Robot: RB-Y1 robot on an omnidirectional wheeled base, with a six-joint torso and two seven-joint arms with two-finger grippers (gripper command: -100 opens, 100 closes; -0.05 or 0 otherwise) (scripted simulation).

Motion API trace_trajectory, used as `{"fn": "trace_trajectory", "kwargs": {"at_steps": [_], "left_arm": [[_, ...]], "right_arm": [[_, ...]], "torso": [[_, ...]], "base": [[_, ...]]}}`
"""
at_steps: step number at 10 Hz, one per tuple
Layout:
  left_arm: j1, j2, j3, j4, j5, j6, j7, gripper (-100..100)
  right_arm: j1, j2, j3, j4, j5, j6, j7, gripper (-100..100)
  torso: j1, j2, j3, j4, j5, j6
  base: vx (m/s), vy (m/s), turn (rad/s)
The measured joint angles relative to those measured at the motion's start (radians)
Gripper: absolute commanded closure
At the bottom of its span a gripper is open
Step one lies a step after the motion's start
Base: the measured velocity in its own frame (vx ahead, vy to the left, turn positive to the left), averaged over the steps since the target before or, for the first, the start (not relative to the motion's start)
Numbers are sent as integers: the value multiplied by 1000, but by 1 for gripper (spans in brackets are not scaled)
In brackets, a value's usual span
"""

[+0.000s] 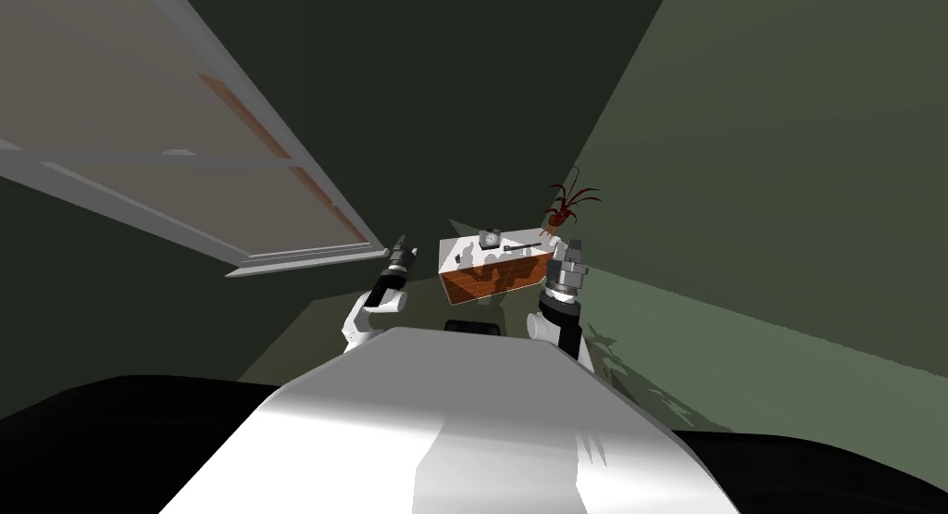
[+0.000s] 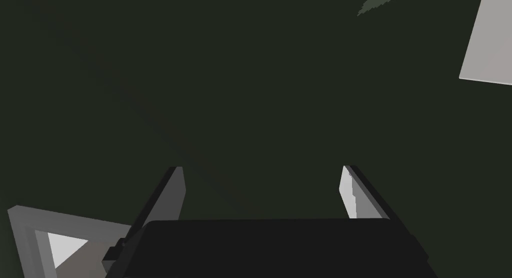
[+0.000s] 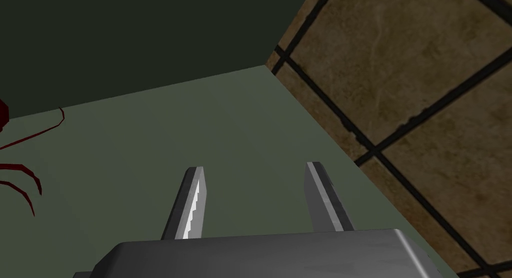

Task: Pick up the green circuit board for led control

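Lying lengthwise on cabinet (image 1: pixel 491 279): dark strip (image 1: pixel 523 248) (board? unclear).

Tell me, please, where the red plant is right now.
In the head view, the red plant stands by the right end of the cabinet, just beyond the right gripper.

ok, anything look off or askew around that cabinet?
Nothing stands out. The white-topped, reddish-brown cabinet slants only with the camera's roll, as the walls do. A small grey object and a dark thin strip rest on its top; a red spidery plant stands at its far corner.
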Motion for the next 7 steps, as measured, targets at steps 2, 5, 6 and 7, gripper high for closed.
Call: {"fn": "trace_trajectory", "kwargs": {"at_steps": [2, 5, 6, 7], "left_arm": [[-22, -4, 7, 13, -1, 60, 8, -100], [-35, 1, 18, 24, 4, 128, 23, -100], [-50, 5, 26, 30, 8, 160, 31, -100], [-57, 7, 30, 42, 10, 186, 38, -100]], "right_arm": [[0, 0, 0, 0, 0, 0, 0, 0], [0, 0, 0, 0, 0, 0, 0, 0], [0, 0, 0, 0, 0, 0, 0, 0], [0, 0, 0, 0, 0, 0, 0, 0]], "torso": [[0, 0, 0, 0, 0, 0], [1, 0, 0, 0, 0, 0], [0, -1, 0, 0, 0, 0], [0, -1, 0, 0, 0, 0]], "base": [[-1, -22, -23], [8, -34, -65], [13, -34, -32], [6, -12, 12]]}}
